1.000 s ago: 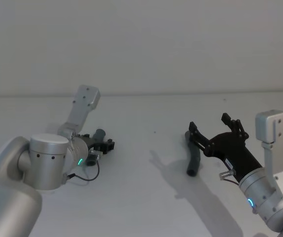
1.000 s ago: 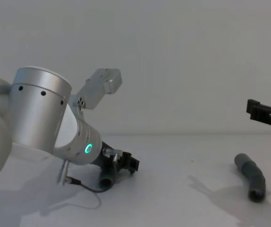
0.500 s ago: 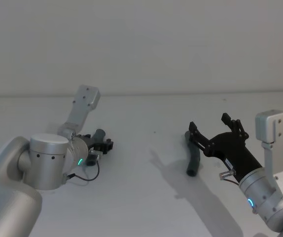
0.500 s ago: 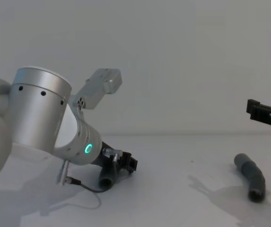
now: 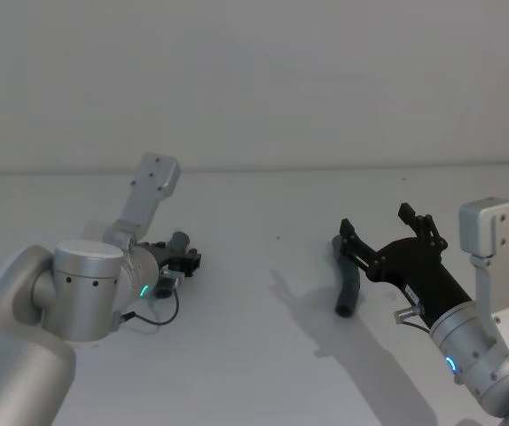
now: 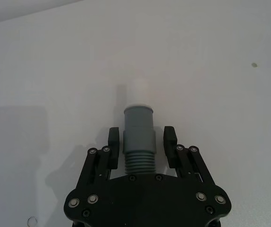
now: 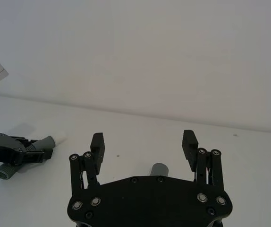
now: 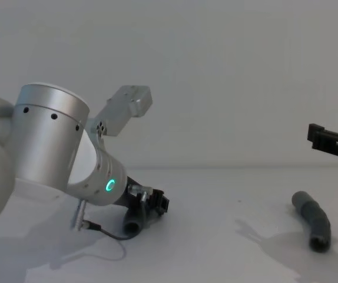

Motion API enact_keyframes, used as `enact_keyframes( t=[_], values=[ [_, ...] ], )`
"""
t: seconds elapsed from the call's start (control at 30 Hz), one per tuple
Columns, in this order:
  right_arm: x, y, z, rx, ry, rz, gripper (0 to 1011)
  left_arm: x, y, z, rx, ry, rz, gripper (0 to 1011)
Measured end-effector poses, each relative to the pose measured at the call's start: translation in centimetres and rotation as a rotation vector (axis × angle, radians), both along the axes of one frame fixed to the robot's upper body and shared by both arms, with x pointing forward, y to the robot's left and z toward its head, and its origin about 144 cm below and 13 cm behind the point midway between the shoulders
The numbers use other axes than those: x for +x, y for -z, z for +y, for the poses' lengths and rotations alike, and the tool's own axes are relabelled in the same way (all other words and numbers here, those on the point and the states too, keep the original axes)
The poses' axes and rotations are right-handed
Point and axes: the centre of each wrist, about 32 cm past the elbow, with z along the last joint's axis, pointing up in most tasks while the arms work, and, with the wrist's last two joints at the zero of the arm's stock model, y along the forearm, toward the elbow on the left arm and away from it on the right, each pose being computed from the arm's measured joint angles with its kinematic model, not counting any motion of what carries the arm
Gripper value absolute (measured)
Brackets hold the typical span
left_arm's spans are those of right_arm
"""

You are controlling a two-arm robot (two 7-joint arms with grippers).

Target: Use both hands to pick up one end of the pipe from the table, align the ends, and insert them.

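Between my left fingers (image 6: 115,140): first pipe piece (image 6: 139,142), ribbed grey body lying on the table (image 6: 220,71), pale tip (image 6: 139,92) pointing away from my palm.
My left gripper (image 6: 142,138): narrow, pads just beside the piece; a sliver of table shows on one side, so I judge there is no firm grip yet.
Change, left side: fingers have drawn in around the piece over the last second; the piece lies where it did.
My right gripper (image 5: 376,219): wide, hovering above the second pipe piece (image 5: 349,284), apart from it; unchanged.
Meaning for the task: left pick nearly secured; right descent and closing not begun; aligning and inserting not begun.
Writing: none legible on arms, pieces or table; the green ring (image 8: 109,186) on my left arm is a light, not lettering.
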Motion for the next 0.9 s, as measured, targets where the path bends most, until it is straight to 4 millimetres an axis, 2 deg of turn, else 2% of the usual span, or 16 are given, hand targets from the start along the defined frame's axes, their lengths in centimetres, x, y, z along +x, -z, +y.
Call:
enact_keyframes(
  t=[0.9],
  values=[
    [0.0,0.0,0.0,0.0,0.0,0.0,1000,0.0,0.0,0.0,0.0,0.0,0.0,352]
  ],
)
